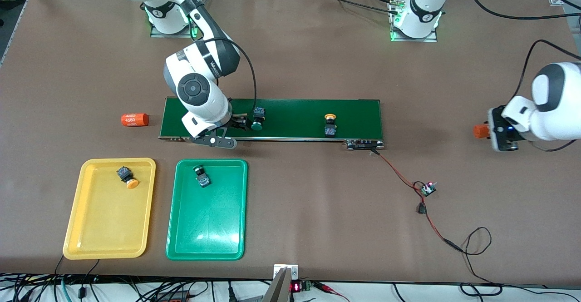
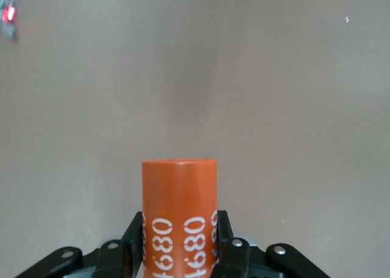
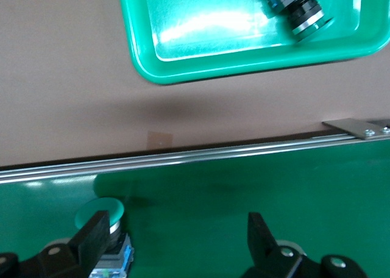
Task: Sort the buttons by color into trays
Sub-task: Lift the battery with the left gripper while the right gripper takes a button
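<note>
Four buttons are counted: two on the conveyor belt point(image 1: 290, 119), one in the yellow tray point(image 1: 79, 220), one in the green tray point(image 1: 181, 229); the right gripper point(image 3: 177, 241), jaws wide and empty, is set over the belt beside a green button point(image 1: 258, 122); an orange cylinder point(image 2: 180, 217) is clamped by the left gripper point(image 2: 180, 247), held above the counter point(image 1: 317, 202).

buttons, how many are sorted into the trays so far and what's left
Done: one yellow-orange button lies in the yellow tray and one green button in the green tray. In hand: the open right gripper is at the second green button on the conveyor belt. Left: the other yellow-orange button on the belt. The left gripper holds an orange cylinder.
</note>
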